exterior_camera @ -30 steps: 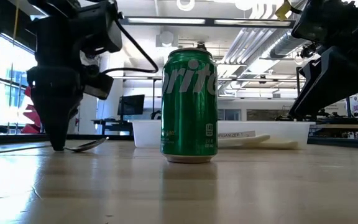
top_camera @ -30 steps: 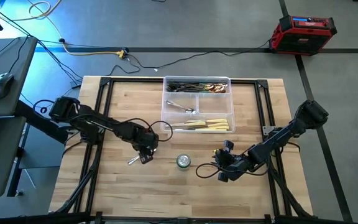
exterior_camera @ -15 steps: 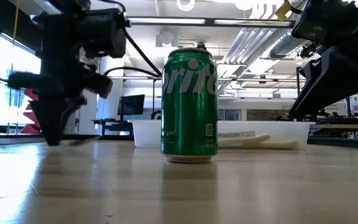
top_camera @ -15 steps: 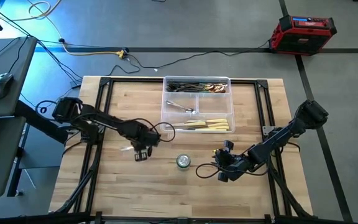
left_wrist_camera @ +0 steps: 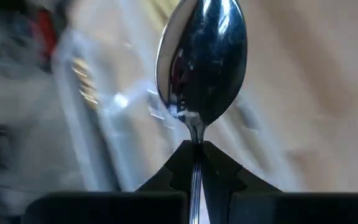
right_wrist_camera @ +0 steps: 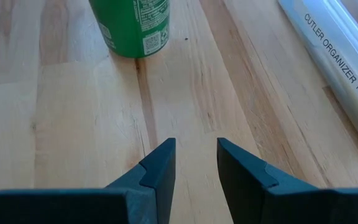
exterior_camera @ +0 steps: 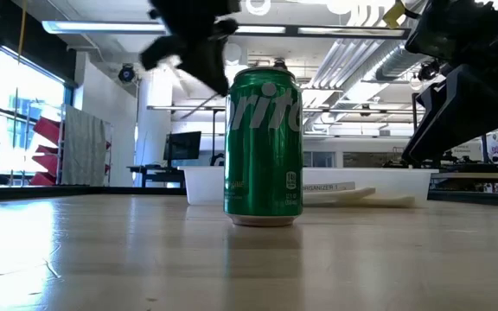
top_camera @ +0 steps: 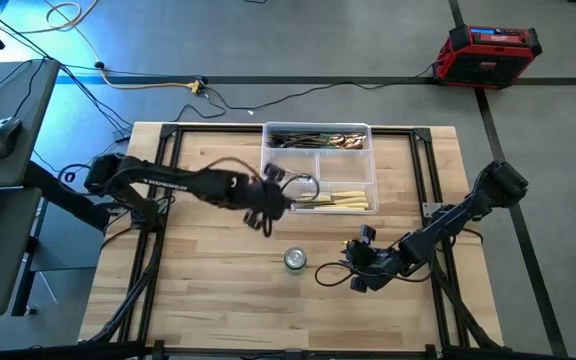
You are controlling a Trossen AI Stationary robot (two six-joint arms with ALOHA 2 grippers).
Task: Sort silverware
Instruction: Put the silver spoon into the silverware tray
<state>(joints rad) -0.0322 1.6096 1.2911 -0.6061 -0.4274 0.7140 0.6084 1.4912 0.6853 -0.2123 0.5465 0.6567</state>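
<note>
A shiny silver spoon (left_wrist_camera: 202, 62) is lifted off the table in my left gripper (left_wrist_camera: 196, 152), which is shut on it. That gripper (top_camera: 266, 203) hangs above the table beside the near left corner of the clear divided tray (top_camera: 265, 178); the low view shows it blurred high up (exterior_camera: 193, 34). Inside the tray lie dark forks (top_camera: 313, 138), a spoon (top_camera: 290, 172) and cream-handled knives (top_camera: 338, 202). My right gripper (top_camera: 360, 278) waits open, low over the near right of the table (right_wrist_camera: 196, 162). My left gripper pinches the spoon's handle just below the bowl (left_wrist_camera: 195, 134) between its two fingertips. The fingers lie along the handle, and the bowl (left_wrist_camera: 204, 56) sticks out beyond them. The spoon is lifted clear of the table. The rest of the handle shows running down between the fingers.
A green soda can (top_camera: 295, 260) (exterior_camera: 264, 147) stands upright on the table between the two grippers (right_wrist_camera: 132, 28). The tray's near wall (right_wrist_camera: 334, 56) runs close to my right gripper. Bare wood lies left of and in front of the can.
My left gripper has shut on the spoon that lay on the table left of the can. It then rose with it and swung toward the tray, rolling its wrist. The spoon has left the table and is lifted clear.
</note>
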